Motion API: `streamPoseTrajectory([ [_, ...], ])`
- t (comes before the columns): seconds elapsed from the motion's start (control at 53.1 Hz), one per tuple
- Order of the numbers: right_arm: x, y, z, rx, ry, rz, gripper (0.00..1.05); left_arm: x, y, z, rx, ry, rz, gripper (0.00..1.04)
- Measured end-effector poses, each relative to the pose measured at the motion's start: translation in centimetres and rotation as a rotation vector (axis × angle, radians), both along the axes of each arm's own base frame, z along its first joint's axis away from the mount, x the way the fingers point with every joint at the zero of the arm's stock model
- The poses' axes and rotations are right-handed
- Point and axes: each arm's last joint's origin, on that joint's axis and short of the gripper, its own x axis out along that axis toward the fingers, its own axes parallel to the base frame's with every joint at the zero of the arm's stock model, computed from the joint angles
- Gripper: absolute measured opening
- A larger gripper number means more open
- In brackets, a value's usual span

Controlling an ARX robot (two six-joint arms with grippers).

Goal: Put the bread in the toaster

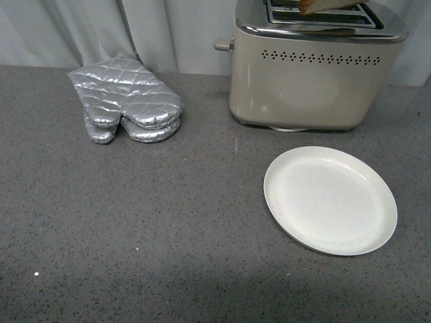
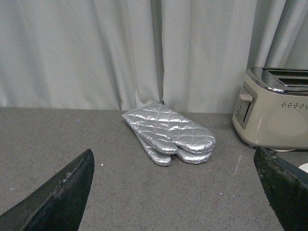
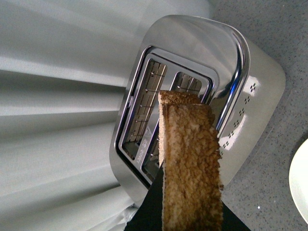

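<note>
The beige toaster point(image 1: 303, 81) with a chrome top stands at the back right of the counter. It also shows in the left wrist view point(image 2: 274, 110) and the right wrist view point(image 3: 240, 91). The bread point(image 3: 190, 163), a brown slice seen edge-on, is held in my right gripper point(image 3: 187, 219) above the toaster's slots; its lower corner point(image 1: 320, 5) shows at the top edge of the front view. My right gripper is shut on the bread. My left gripper point(image 2: 175, 192) is open and empty, well above the counter, facing the mitt.
A silver quilted oven mitt point(image 1: 128, 101) lies at the back left, also in the left wrist view point(image 2: 168, 132). An empty white plate point(image 1: 330, 200) sits in front of the toaster. A grey curtain point(image 1: 135, 27) hangs behind the counter.
</note>
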Motion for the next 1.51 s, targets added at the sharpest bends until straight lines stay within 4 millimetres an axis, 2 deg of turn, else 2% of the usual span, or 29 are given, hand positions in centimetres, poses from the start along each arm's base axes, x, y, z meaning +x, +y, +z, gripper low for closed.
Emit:
streamPoseTrajectory([
  [0.301, 2.8, 0.9, -1.6, -0.011, 0.066, -0.031, 0.02, 0.0, 0.0, 0.0, 0.000, 0.000, 0.000, 0.98],
  [0.489, 3.6, 0.9, -2.6, -0.012, 0.128, -0.036, 0.02, 0.0, 0.0, 0.0, 0.000, 0.000, 0.000, 0.98],
  [0.64, 5.4, 0.5, -2.3, -0.029, 0.136, -0.014, 0.02, 0.0, 0.0, 0.0, 0.000, 0.000, 0.000, 0.98],
  [0.903, 7.0, -0.6, -0.7, -0.263, 0.058, 0.114, 0.57, 0.0, 0.0, 0.0, 0.000, 0.000, 0.000, 0.98],
  [0.997, 7.1, -0.6, -0.5, -0.314, 0.047, 0.148, 0.70, 0.0, 0.0, 0.0, 0.000, 0.000, 0.000, 0.98],
  [1.148, 8.2, -0.3, 0.3, -0.439, -0.030, 0.225, 0.96, 0.0, 0.0, 0.0, 0.000, 0.000, 0.000, 0.98],
  [1.355, 8.7, 0.2, 1.3, -0.593, -0.133, 0.330, 0.95, 0.0, 0.0, 0.0, 0.000, 0.000, 0.000, 0.98],
  [1.393, 8.2, 0.2, 1.5, -0.637, -0.162, 0.348, 0.95, 0.0, 0.0, 0.0, 0.000, 0.000, 0.000, 0.98],
  [1.506, 4.6, -0.2, 2.6, -0.801, -0.298, 0.428, 0.95, 0.0, 0.0, 0.0, 0.000, 0.000, 0.000, 0.98],
])
